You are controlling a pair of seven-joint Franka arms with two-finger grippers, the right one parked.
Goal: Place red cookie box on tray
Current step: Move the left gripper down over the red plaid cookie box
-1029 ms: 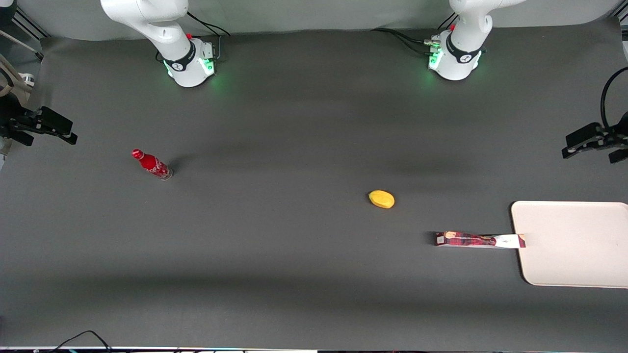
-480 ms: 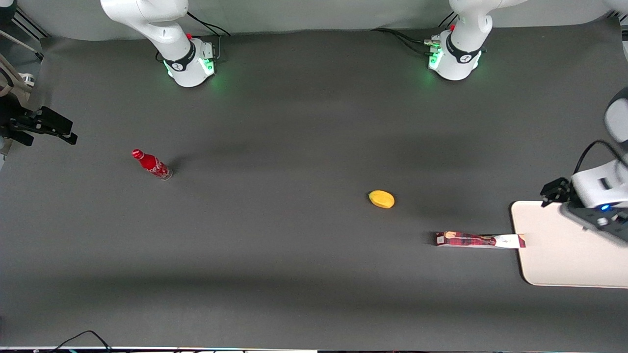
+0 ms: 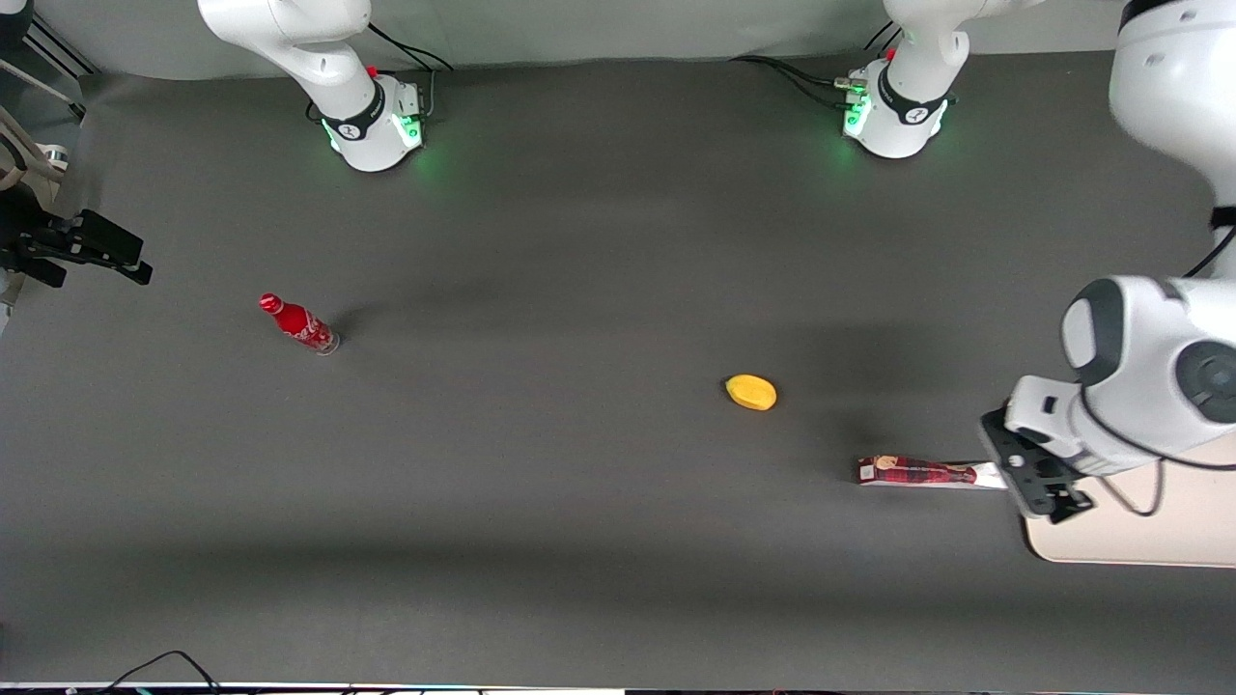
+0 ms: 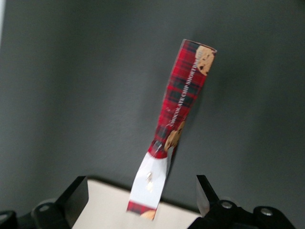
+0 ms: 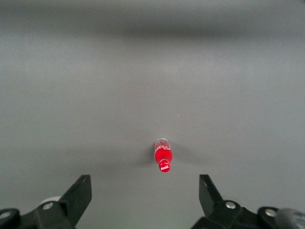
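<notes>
The red cookie box lies flat on the dark table, a thin tartan carton with its white end resting on the edge of the tray. In the left wrist view the box stretches away from the tray, white panel nearest the camera. The left arm's gripper hovers above the tray's edge, over the box's white end. It is open, its two black fingers wide apart on either side of the box's white end and not touching it. The arm hides much of the tray.
A yellow fruit-like object lies farther from the front camera than the box, close to it. A small red bottle stands toward the parked arm's end of the table, also seen in the right wrist view.
The left arm has swung in from the working arm's end of the table, coming over the tray to hover above the box's white end. The box, fruit and bottle have not moved.
</notes>
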